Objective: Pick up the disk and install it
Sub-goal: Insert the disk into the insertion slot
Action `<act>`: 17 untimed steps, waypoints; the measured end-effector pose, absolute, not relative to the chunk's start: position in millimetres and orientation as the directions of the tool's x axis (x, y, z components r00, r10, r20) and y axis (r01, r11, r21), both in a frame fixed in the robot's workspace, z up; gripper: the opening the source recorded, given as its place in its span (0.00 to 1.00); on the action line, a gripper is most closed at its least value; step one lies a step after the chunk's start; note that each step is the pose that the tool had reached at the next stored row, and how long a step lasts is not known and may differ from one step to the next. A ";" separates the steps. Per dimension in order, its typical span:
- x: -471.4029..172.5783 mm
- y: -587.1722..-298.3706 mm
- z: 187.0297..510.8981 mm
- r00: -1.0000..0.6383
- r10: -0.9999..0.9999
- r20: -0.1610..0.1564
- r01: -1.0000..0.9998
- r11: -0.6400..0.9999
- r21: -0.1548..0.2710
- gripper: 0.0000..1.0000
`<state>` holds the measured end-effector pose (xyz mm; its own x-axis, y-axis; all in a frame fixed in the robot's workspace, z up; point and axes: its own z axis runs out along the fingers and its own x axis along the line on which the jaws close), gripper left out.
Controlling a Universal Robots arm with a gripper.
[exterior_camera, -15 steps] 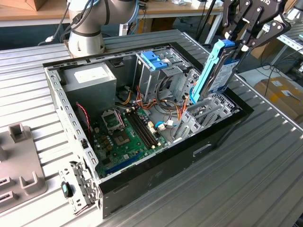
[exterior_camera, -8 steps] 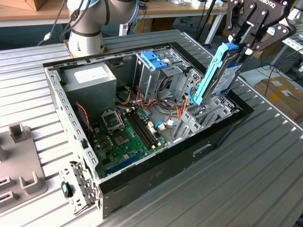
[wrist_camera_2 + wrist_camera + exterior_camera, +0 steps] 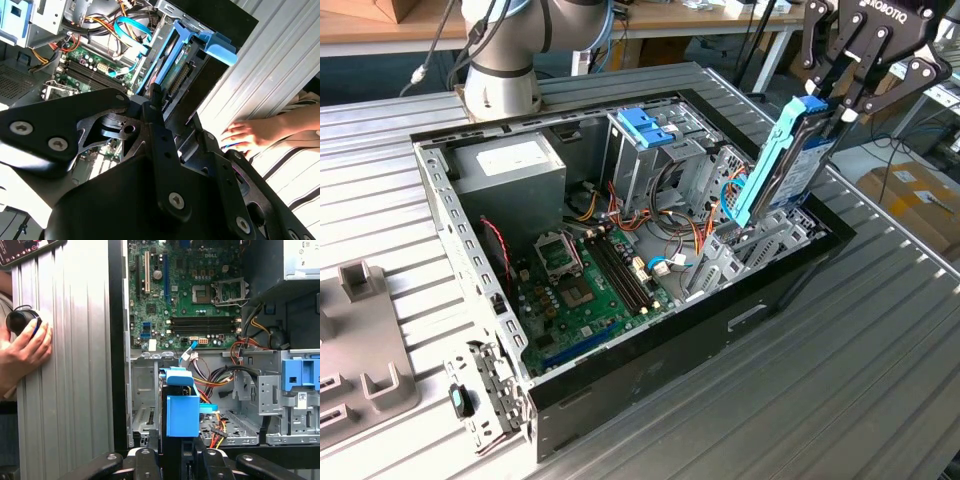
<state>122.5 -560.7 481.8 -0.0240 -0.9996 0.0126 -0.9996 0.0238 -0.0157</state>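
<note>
Disk: flat grey-metal hard drive in light-blue plastic carrier (image 3: pixel 790 160). Picked up, clamped at its top by black pincer (image 3: pixel 835 105). Tilted, lower end entering open black computer case (image 3: pixel 650 380); apparently not yet seated.

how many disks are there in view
1: the disk is held by the gripper, standing tilted at the computer case's edge on the exterior view's right. Others may be hidden inside the drive cage.
</note>
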 end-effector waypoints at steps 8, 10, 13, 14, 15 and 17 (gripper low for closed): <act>113.9 -560.9 481.4 -0.024 -1.000 0.013 -1.000 0.024 -0.016 0.35; 113.6 -560.9 481.4 -0.024 -1.000 0.013 -1.000 0.024 -0.016 0.35; 113.5 -560.8 481.4 -0.024 -1.000 0.013 -1.000 0.024 -0.016 0.35; 113.5 -560.8 481.4 -0.024 -1.000 0.013 -1.000 0.024 -0.016 0.35; 112.8 -560.8 480.5 -0.024 -1.000 0.012 -1.000 0.024 -0.016 0.35; 112.3 -560.8 478.8 -0.024 -1.000 0.013 -1.000 0.024 -0.016 0.35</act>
